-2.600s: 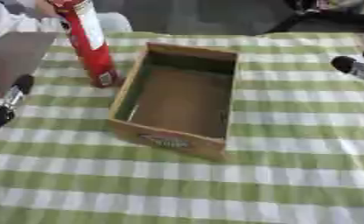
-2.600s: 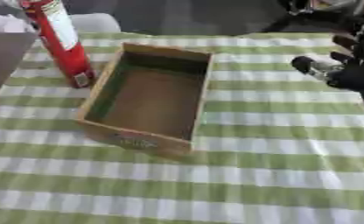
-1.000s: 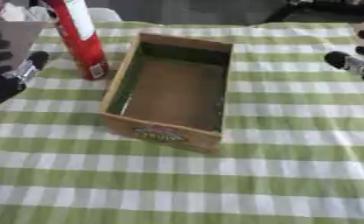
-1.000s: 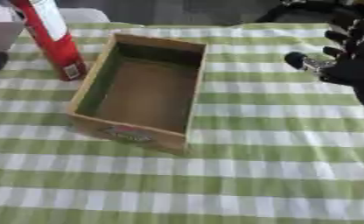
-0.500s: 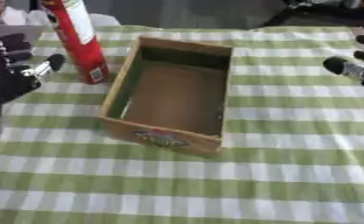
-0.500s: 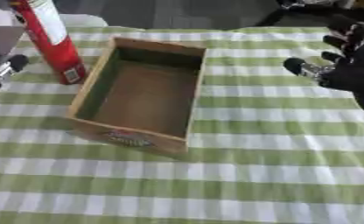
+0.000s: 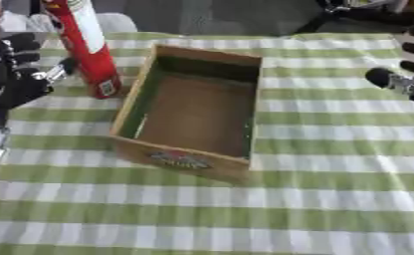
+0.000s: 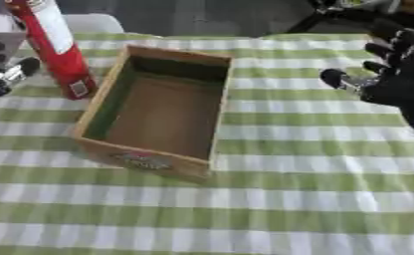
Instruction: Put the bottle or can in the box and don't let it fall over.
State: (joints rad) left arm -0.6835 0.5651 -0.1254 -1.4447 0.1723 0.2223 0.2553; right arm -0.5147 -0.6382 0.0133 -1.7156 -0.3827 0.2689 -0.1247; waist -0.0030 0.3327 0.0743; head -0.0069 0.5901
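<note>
left hand (image 7: 23, 74) fingers spread, empty | red can (image 7: 84, 47) upright just beside it, toward box (image 7: 197, 112) | right hand (image 8: 398, 79) spread, farther

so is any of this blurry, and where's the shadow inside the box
Left eye view: soft all over, the label on the front of the wooden box smeared and unreadable, the left hand blurred beside the red can. Right eye view: the same softness, the right hand hazy at its edges; the box's far inner end is darkest, its floor evenly lit. Some glare on the right side of the checked cloth.
</note>
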